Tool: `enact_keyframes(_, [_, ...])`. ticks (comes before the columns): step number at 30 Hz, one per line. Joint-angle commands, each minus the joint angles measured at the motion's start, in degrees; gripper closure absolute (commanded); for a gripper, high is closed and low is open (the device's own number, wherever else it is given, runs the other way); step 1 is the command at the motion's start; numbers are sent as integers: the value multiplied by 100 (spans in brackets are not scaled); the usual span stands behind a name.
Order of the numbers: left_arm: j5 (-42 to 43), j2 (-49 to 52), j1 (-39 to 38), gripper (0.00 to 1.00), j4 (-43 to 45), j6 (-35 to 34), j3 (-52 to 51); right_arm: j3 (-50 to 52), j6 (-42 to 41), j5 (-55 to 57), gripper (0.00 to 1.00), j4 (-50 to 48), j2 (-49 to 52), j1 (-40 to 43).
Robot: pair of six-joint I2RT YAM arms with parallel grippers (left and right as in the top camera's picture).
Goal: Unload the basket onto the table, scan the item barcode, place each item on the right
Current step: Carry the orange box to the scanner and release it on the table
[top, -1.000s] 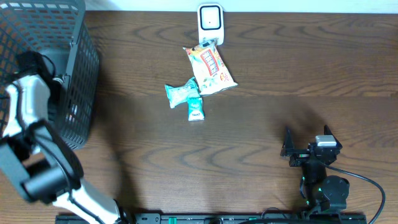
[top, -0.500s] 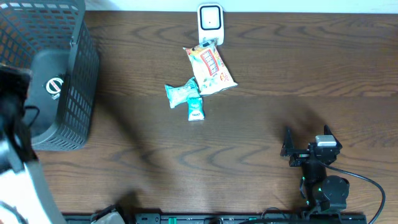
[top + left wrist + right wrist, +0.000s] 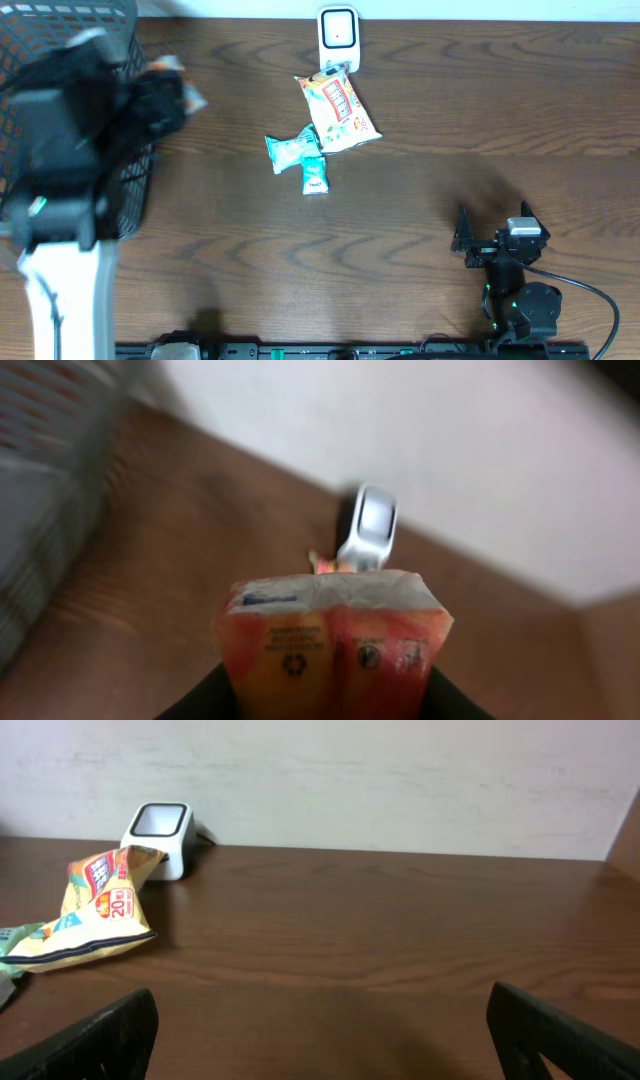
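Status: pick-up complete, scan not yet made. The left gripper [image 3: 330, 696] is clenched on the orange, flat snack packet with a white crimped top seam [image 3: 332, 628], which stands upright between the two fingers in the left wrist view. In the overhead view the packet shows only as a blur off the table surface, at the right-hand rim of the dark grey plastic mesh basket [image 3: 135, 190]. The white, box-shaped barcode scanner with a dark window [image 3: 338, 38] stands at the far edge of the brown wood-grain table [image 3: 480, 110], well apart from the packet, and in the left wrist view it sits ahead of the packet and just above its top seam. Remaining work, by judgement: carry the packet across to the scanner and present its barcode face to the window. The near face of the packet carries small printed symbols, but no barcode can be made out on it. Obstructions: a yellow-and-orange snack bag [image 3: 340, 110] lies directly in front of the scanner with its upper end touching the scanner base, and two small teal wrapped packets [image 3: 292, 150] lie just beside the bag's lower end. A low approach would likely disturb them, so present from above. The right gripper [image 3: 493, 235] is released, jaws wide and empty, parked near the front edge, well apart from all items.
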State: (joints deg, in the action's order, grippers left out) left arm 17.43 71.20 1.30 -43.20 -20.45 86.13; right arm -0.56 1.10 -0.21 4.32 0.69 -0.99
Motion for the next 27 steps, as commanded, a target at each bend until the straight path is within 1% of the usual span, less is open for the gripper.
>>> enact_keyframes(1, [-719, 713, -507, 60, 11, 844, 35, 20, 68, 4, 1, 9, -35, -17])
enact_keyframes(2, [-844, 1040, -651, 60, 57, 844, 35, 20, 68, 4, 1, 11, -35, -17])
enact_keyframes(6, [-857, 1963, -868, 60, 328, 844, 35, 20, 68, 4, 1, 9, -35, -17])
enact_keyframes(7, [-859, 2354, -896, 56, 463, 844, 35, 20, 68, 4, 1, 9, -35, -17])
enact_keyframes(11, [-848, 2942, -901, 56, 608, 811, 35, 20, 68, 4, 1, 9, -35, -17])
enact_keyframes(14, [-850, 3198, -916, 56, 737, 791, 35, 20, 68, 4, 1, 11, -35, -17])
enact_keyframes(15, [-852, 3254, -916, 55, 769, 793, 35, 20, 68, 4, 1, 9, -35, -17])
enact_keyframes(17, [-855, 3333, -916, 39, 815, 796, 35, 20, 68, 4, 1, 9, -35, -17])
enact_keyframes(27, [-850, 3779, -953, 38, 614, 793, 35, 20, 68, 4, 1, 11, -35, -17])
